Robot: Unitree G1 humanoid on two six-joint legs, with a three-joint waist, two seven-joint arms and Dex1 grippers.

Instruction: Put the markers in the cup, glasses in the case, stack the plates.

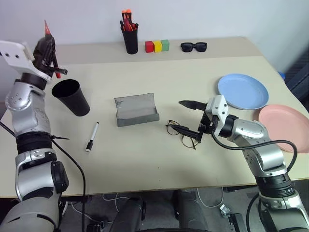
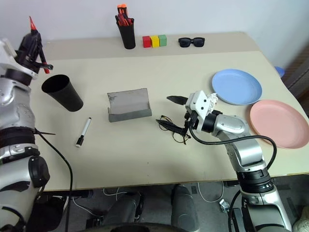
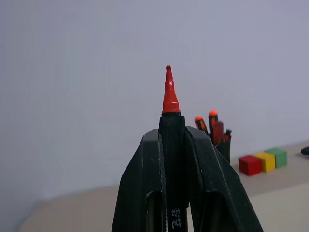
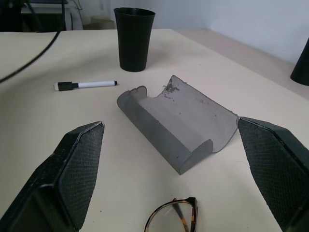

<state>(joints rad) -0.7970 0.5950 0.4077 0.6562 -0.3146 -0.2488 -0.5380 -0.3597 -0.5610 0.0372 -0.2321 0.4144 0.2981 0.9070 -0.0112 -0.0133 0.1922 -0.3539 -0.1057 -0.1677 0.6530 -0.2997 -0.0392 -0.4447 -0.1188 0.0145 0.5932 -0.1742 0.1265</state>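
Left fingers (image 1: 48,48) clamped on red marker (image 1: 47,27) above cup (image 1: 71,96); right fingers (image 1: 189,117) wide apart, empty, over glasses (image 1: 181,133) mid-bench (image 1: 145,164).

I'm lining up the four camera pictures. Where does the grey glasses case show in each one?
Left eye view: grey case, lid open, mid-table.
Right eye view: mid-table, right of the black cup.
Left wrist view: not in it.
Right wrist view: centre, open, cup behind it.
Shared landmark: the white marker lying between cup and case.
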